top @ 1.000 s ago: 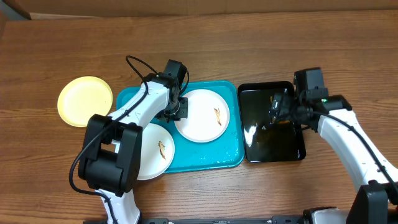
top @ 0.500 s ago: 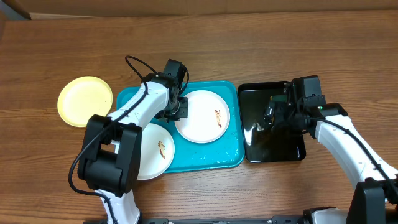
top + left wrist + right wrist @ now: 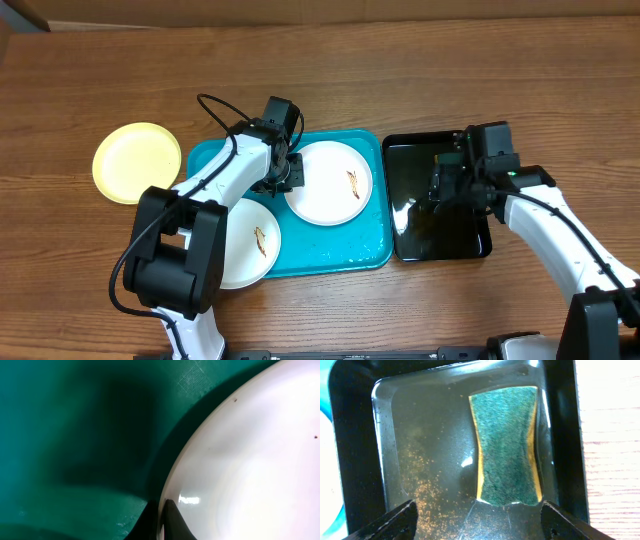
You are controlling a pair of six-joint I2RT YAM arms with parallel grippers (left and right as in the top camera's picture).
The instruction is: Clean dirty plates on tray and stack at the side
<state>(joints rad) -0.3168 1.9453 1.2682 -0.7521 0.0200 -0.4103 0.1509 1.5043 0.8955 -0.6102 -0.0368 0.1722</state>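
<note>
Plate [image 3: 250, 470] rim pinched by left tool [image 3: 161, 512]; right tool [image 3: 477, 519] spread wide

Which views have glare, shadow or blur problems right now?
Overhead: sharp and evenly lit, with one glare patch on the wet black tray. Left wrist: too close, soft throughout; a heavy shadow on the blue tray and the white plate nearly blown out. Right wrist: crisp, sponge texture readable, only a small glint on the water.
</note>
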